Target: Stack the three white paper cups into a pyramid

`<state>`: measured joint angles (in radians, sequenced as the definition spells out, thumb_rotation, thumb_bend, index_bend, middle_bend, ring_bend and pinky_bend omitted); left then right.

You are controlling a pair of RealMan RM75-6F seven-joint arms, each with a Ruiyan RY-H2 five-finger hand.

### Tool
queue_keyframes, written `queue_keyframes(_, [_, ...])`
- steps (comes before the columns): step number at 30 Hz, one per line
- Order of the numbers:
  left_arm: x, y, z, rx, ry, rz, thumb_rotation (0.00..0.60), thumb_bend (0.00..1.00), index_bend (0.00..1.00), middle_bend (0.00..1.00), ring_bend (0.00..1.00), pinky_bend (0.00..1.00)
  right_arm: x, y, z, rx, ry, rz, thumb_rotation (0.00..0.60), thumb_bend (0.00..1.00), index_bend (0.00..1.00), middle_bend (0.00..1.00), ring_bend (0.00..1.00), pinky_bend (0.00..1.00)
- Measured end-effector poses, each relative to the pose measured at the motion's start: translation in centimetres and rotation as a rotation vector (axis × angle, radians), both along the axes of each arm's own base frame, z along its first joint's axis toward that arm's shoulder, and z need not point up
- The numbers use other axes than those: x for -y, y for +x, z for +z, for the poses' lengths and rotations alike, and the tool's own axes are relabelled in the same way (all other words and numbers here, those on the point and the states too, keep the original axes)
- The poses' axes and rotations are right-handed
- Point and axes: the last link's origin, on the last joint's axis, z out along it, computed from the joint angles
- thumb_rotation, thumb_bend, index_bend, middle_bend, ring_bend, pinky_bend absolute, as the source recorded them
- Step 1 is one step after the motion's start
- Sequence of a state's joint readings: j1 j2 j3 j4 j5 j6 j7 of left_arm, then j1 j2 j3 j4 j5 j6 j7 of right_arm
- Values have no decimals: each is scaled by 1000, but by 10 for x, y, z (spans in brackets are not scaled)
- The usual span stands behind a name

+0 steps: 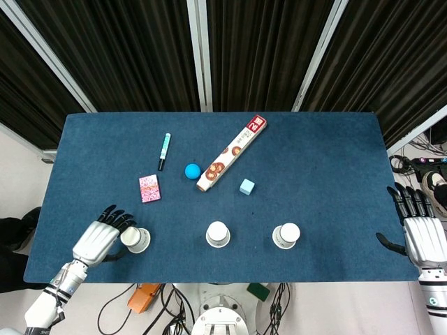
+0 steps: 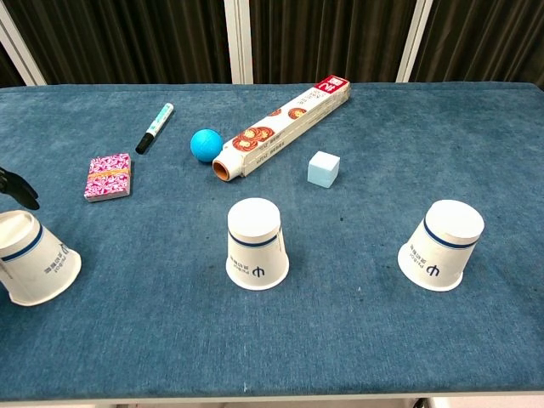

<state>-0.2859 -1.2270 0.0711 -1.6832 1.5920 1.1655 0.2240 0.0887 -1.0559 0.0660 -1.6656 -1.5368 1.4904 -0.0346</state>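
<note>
Three white paper cups stand upside down in a row near the table's front edge: the left cup (image 1: 135,239) (image 2: 34,258), the middle cup (image 1: 218,234) (image 2: 256,244) and the right cup (image 1: 286,236) (image 2: 443,245). My left hand (image 1: 100,238) sits right beside the left cup with its dark fingers spread over the cup's left side; whether they touch it is unclear. In the chest view only its fingertips (image 2: 19,187) show, above that cup. My right hand (image 1: 421,236) hovers open past the table's right edge, far from the cups.
Behind the cups lie a pink card deck (image 1: 149,188), a teal marker (image 1: 164,150), a blue ball (image 1: 192,171), a long foil box (image 1: 232,161) and a pale blue cube (image 1: 246,186). The blue table (image 1: 328,160) is bare to the right of the right cup.
</note>
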Motion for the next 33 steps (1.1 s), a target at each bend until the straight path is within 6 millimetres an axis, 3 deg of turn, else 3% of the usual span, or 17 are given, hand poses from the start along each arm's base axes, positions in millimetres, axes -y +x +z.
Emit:
queue_keyframes(6, [-4,1,-2,-5,1,-2,600,347,417,203,130,0,0,0,-1,0,3,0,600,286,0,78,0,84])
queue_keyframes(12, [-8,8,-1,10,0,-28,600,366,437,207,133,0,-1,-1,1,-1,-2,-2,600,286,0,78,0,84])
queue_keyframes(20, [-24,47,-4,53,-16,-151,600,364,437,207,133,0,-1,1,2,-1,-6,6,600,286,0,78,0,84])
queue_keyframes(28, [-46,94,-31,80,-96,-243,600,361,437,207,133,0,-4,0,4,0,-9,1,600,286,0,78,0,84])
queue_keyframes(33, [-54,111,-45,55,-121,-275,600,361,437,207,133,0,-7,-2,6,1,-12,-4,600,286,0,78,0,84])
